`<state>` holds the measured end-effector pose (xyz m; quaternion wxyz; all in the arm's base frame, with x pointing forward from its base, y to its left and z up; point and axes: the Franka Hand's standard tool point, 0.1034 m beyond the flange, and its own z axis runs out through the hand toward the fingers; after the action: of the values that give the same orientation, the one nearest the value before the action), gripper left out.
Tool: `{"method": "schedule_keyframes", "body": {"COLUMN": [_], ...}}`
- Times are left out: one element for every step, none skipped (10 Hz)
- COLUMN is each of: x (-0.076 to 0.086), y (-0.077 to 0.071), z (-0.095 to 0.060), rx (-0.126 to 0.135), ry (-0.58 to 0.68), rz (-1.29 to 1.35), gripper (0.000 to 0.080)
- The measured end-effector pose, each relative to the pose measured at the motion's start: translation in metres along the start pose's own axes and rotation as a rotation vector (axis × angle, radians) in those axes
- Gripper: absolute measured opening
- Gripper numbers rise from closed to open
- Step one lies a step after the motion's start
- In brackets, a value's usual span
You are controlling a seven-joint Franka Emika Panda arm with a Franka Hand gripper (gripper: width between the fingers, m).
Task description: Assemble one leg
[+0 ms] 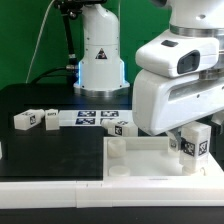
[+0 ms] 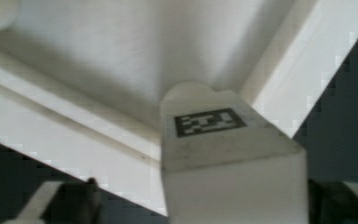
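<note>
My gripper (image 1: 192, 132) is closing on a leg (image 1: 194, 147), a small white square post with a black-and-white tag. The leg is upright at the corner of the large white tray-like panel (image 1: 150, 158) at the exterior view's right. In the wrist view the leg (image 2: 229, 160) fills the middle between the two dark fingers (image 2: 60, 203), tag facing the camera, with the panel's rim (image 2: 87, 95) just beyond its tip. I cannot tell whether the leg touches the panel. Three more legs lie on the black table: two at the left (image 1: 27, 120) (image 1: 48, 118) and one near the panel (image 1: 118, 127).
The marker board (image 1: 92, 118) lies flat behind the panel, in front of the robot's base (image 1: 100, 60). Round sockets (image 1: 117, 150) show at the panel's left corners. A white object (image 1: 2, 151) pokes in at the exterior view's left edge.
</note>
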<state>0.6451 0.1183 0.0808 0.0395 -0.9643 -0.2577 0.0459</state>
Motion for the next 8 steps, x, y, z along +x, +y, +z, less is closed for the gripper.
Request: {"method": "schedule_keyframes", "body": {"x": [0.0000, 0.0000, 0.0000, -0.0004, -0.0010, -0.0012, -0.0015, -0.0016], "y": [0.0001, 0.0000, 0.0000, 0.0011, 0.0038, 0.0035, 0.0038, 0.0038], "z": [0.0000, 0.0000, 0.0001, 0.0002, -0.0001, 0.0004, 0.0007, 0.0014], "rx": [0.000, 0.001, 0.001, 0.001, 0.005, 0.011, 0.014, 0.020], "ry": [0.000, 0.000, 0.000, 0.000, 0.002, 0.003, 0.003, 0.002], "rz": [0.000, 0.008, 0.034, 0.035, 0.055, 0.228, 0.343, 0.507], "gripper": [0.0385, 0.0291, 0.0291, 0.0291, 0.0291, 0.0291, 0.0291, 0.0291]}}
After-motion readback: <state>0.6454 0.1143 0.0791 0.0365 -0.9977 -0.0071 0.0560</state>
